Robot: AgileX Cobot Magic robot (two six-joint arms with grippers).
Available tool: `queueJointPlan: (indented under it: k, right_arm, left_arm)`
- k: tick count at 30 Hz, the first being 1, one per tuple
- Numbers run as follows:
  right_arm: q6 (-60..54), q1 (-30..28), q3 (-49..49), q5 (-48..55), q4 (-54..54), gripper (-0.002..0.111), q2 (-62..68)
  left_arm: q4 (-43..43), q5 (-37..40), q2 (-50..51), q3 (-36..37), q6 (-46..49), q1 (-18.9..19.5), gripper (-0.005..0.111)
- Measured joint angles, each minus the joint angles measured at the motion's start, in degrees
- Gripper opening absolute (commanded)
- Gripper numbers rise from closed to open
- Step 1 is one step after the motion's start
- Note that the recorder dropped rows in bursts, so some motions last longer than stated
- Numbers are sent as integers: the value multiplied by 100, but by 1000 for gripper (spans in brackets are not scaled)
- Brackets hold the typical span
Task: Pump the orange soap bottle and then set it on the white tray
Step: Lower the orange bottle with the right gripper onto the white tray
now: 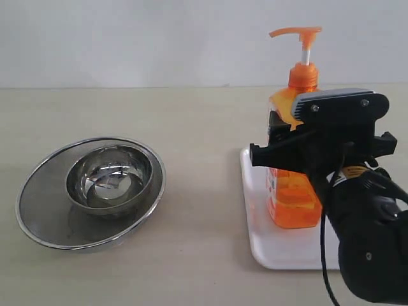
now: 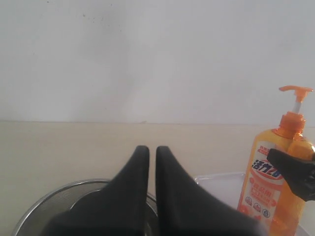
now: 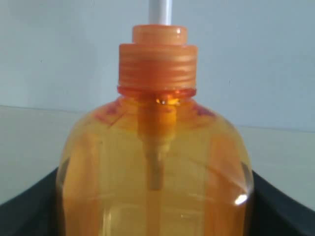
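Observation:
The orange soap bottle (image 1: 293, 197) stands upright on the white tray (image 1: 268, 248) at the right, its pump head raised on the white stem. My right gripper (image 1: 288, 137) is shut on the bottle's upper body, one black finger on each side; in the right wrist view the bottle (image 3: 157, 167) fills the space between the fingers (image 3: 280, 206). The left wrist view shows the bottle (image 2: 266, 182) with its label, the tray (image 2: 221, 184) and my left gripper (image 2: 152, 150), which is shut on nothing and hangs over the steel bowls. The left gripper is out of the exterior view.
A small round steel bowl (image 1: 109, 175) sits inside a wider steel mesh bowl (image 1: 38, 210) on the left of the beige table. The mesh bowl's rim (image 2: 54, 201) shows under my left fingers. A white wall stands behind the table.

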Motion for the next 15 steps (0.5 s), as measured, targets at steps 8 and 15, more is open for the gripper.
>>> queueJointPlan:
  k: [8,15]
  right_arm:
    - [122,0,-13,-262,0,0,198]
    - [149,0,-35,-346,0,0,264]
  left_arm:
    - [0,0,0,0,73,0,5]
    - [0,0,0,0,94,0,5]
